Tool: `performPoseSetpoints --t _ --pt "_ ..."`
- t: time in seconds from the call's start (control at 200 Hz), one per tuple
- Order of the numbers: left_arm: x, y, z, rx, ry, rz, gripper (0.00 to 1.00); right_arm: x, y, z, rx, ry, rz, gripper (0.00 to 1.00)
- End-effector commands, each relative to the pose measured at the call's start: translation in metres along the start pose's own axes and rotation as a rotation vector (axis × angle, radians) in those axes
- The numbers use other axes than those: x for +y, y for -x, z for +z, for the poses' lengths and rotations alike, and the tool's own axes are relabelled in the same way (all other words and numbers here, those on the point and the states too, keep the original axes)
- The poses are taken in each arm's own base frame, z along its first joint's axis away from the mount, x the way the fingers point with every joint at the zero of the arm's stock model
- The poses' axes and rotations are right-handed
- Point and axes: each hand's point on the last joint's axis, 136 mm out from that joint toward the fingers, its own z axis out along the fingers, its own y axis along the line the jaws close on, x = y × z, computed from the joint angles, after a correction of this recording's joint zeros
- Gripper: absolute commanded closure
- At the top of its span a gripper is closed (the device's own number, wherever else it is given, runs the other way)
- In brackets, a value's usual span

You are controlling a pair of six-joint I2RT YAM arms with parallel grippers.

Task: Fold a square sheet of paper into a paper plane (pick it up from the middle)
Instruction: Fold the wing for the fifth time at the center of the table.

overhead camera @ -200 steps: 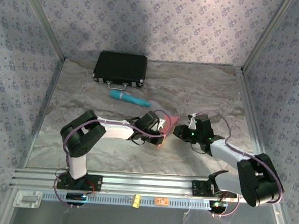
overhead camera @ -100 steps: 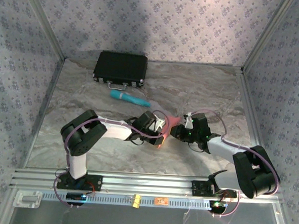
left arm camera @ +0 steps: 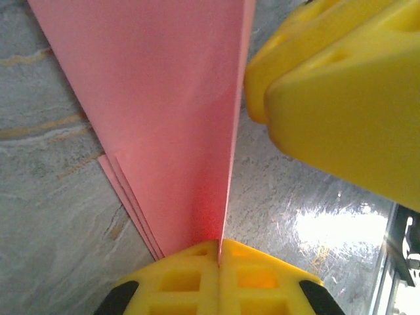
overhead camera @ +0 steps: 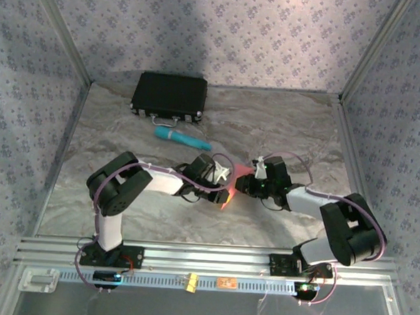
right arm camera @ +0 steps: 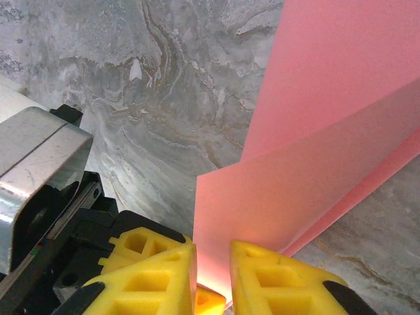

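Right pincer (overhead camera: 249, 188) now nearer, over grey marbled table (overhead camera: 290, 127), patterned walls (overhead camera: 225, 30).

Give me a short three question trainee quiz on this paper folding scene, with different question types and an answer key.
1. True or false: the left end effector is shut on the pink paper.
2. Which lies nearer the black case: A, the teal cylinder, or B, the pink paper?
3. Fill in: the right end effector's fingers straddle the edge of the ____.

Key: 1 true. 2 A. 3 pink paper.
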Motion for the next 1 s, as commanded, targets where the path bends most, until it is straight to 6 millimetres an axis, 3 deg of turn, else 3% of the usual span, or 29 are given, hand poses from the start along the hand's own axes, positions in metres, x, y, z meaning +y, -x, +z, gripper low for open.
performPoseSetpoints --t 0.0,0.62,0.765,0.994 --pt "0.028 -0.041 0.008 0.116 0.054 -0.105 1.00 0.012 0.008 0.003 -0.003 0.036 -0.040 0.79" --pt "0.039 -0.046 0.011 0.157 0.068 -0.175 1.00 0.007 0.009 0.011 0.019 0.038 -0.018 0.79" --pt "0.039 -0.045 0.012 0.160 0.068 -0.185 1.00 0.011 0.008 0.010 0.027 0.056 -0.019 0.89" --pt "0.039 -0.045 0.012 0.166 0.068 -0.194 1.00 0.015 0.011 0.015 0.034 0.074 -0.015 0.92"
